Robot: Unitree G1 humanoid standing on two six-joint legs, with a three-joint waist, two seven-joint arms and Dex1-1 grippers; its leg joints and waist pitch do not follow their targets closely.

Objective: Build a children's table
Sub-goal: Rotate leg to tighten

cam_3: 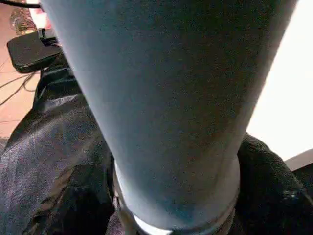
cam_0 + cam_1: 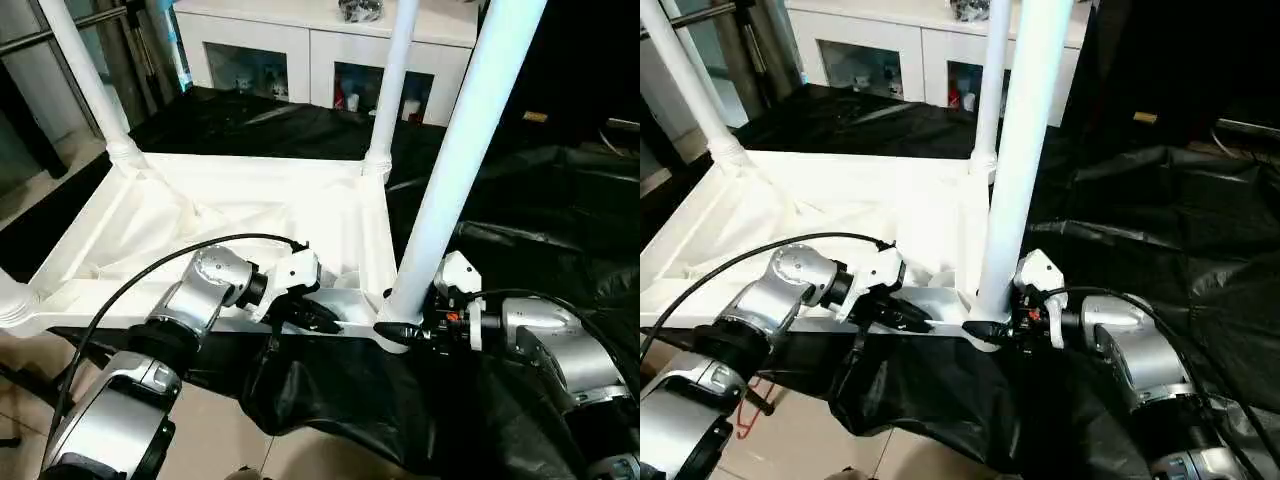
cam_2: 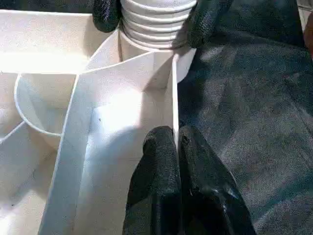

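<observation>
1. Black plastic sheeting (image 2: 520,210) covers the work surface in the left eye view, with a white glass-fronted cabinet (image 2: 320,55) behind it and tan floor (image 2: 215,425) below the near edge. The white tabletop (image 2: 200,215) lies upside down on the sheeting, ribs up. Legs stand in its far-left (image 2: 85,75), far-right (image 2: 392,85) and near-right (image 2: 470,140) corner sockets. The left hand (image 2: 318,318) reaches in from the left with its silver forearm bent, fingers at the tabletop's near rim, just beside the near-right corner. The right hand (image 2: 415,328) comes in level from the right, at the base of the near-right leg.

2. The right eye view gives the same layout: the right hand (image 2: 1002,328) sits against the foot of the near leg (image 2: 1025,150), and the left hand (image 2: 912,318) is on the near rim beside it.

3. In the left wrist view, the left hand's two black fingers (image 3: 164,181) are pinched together on the thin upright rim wall (image 3: 174,98) of the tabletop. Beyond, the right hand's fingertips (image 3: 208,19) sit either side of the leg's ribbed base (image 3: 154,22).

4. In the right wrist view the leg (image 1: 166,98) rises close before the camera, with black finger pads (image 1: 266,171) closed against its base and sheeting (image 1: 49,147) beside it.
</observation>
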